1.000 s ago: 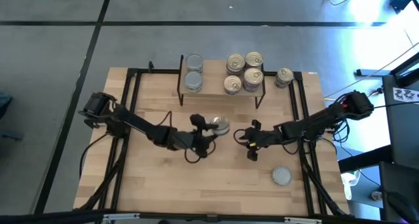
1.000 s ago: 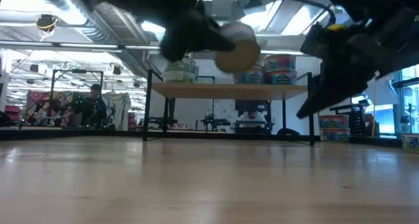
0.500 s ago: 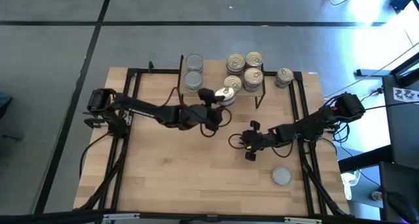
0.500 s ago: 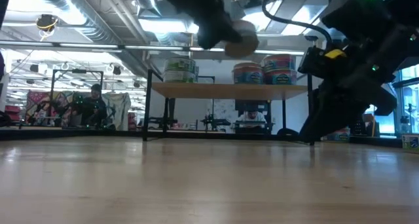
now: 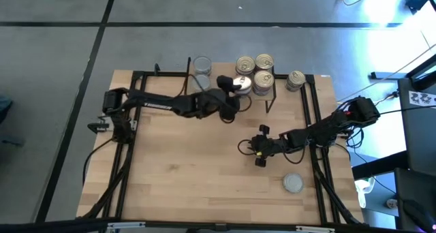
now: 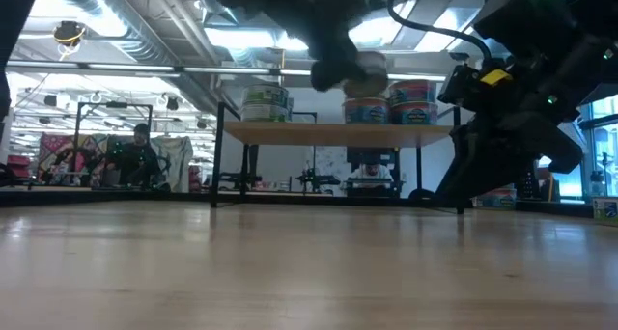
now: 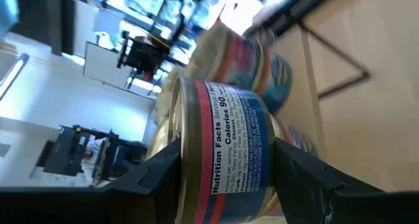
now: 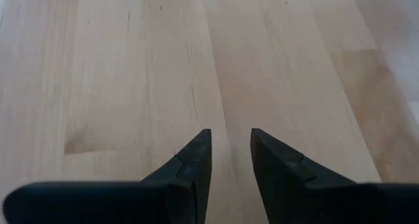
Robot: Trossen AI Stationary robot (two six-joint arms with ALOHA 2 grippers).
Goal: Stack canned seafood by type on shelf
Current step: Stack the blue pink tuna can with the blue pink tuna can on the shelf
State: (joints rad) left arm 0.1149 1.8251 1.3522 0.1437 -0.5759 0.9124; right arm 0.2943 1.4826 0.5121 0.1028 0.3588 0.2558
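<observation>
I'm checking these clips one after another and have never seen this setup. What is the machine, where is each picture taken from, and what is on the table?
Two dark robot arms work at a wooden table. One picture looks straight down, one looks level across the tabletop, and one comes from each wrist. The left hand holds a can above the shelf, a small wooden platform on black legs, beside gold-lidded cans. Silver-lidded cans stand at the shelf's other end. The right hand hangs over bare wood, fingers slightly apart, holding nothing. A gold-lidded can stands beside the shelf and a silver-lidded can sits near the front edge.
</observation>
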